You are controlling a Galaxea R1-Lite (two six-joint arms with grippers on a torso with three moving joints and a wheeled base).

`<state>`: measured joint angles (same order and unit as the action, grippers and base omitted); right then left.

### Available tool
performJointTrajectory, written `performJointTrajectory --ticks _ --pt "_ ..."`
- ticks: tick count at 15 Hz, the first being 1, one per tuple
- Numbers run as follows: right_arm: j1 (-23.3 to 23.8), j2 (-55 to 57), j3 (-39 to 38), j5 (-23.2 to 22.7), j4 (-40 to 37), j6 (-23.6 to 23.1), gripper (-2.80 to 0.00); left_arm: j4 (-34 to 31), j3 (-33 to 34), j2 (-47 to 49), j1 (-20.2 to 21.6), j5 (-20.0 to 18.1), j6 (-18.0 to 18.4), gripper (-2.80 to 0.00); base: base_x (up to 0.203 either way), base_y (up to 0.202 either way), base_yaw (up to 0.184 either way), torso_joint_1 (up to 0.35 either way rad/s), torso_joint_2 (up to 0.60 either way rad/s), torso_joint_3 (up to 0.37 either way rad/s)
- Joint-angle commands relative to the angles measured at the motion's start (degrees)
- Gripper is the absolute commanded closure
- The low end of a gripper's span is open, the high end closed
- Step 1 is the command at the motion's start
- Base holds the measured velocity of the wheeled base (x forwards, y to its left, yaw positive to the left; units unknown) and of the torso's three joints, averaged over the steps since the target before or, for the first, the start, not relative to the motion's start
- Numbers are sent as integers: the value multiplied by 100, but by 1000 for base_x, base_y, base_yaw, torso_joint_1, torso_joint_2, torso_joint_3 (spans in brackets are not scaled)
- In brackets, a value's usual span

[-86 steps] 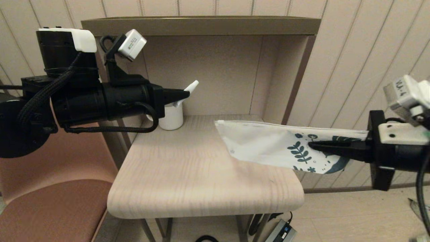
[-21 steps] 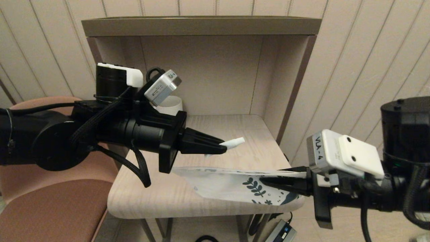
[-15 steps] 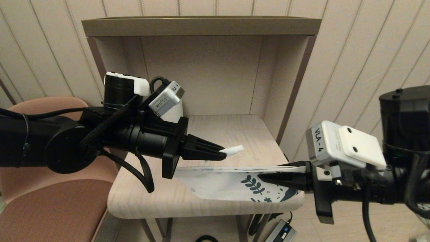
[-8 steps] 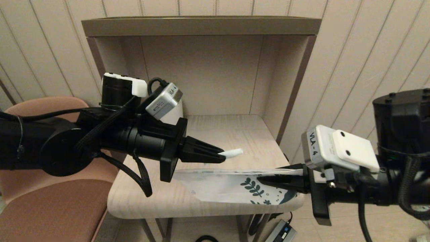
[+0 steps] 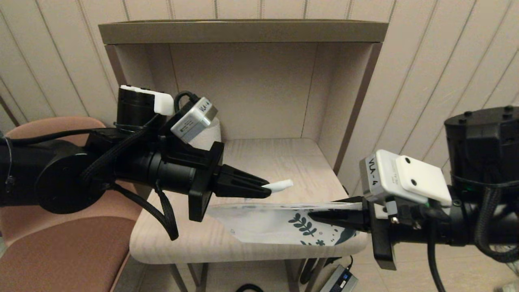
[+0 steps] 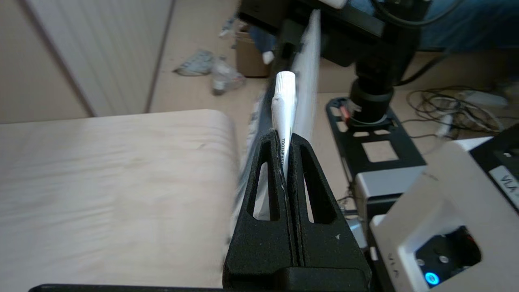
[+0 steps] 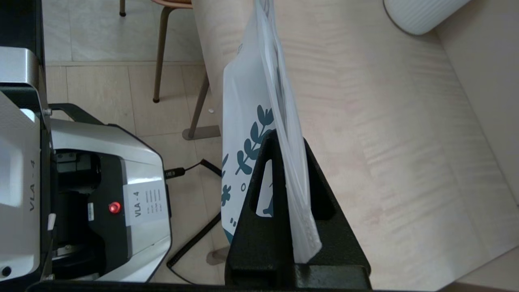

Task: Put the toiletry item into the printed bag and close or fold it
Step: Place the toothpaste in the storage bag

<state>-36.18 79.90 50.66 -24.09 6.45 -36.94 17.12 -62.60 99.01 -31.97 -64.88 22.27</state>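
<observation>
My left gripper is shut on the toiletry item, a slim white tube that sticks out past the fingertips, cap end forward. It hovers just above the top edge of the printed bag. My right gripper is shut on the leaf-printed end of that white pouch and holds it on edge over the front of the table. In the left wrist view the tube points along the bag's upper edge. Whether the bag's mouth gapes I cannot tell.
A ribbed white mug stands at the table's back left, half hidden behind the left wrist. The shelf's side wall rises at the right. A brown chair is on the left; cables and a power brick lie underneath.
The left gripper carried the tube from the mug to the bag's top edge. The right gripper pulled the bag toward the table's front. In the last second both shifted slightly left.
</observation>
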Motion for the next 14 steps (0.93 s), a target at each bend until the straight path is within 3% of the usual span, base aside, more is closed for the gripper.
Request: performJointTrajectory --ticks 1,14 --pt "4 34 22 -17 6 -22 0 2 37 30 -132 -34 14 0 0 0 0 0 0 0" --pt "6 70 75 -17 23 -1 0 20 72 385 -398 388 58 0 0 0 0 0 0 0"
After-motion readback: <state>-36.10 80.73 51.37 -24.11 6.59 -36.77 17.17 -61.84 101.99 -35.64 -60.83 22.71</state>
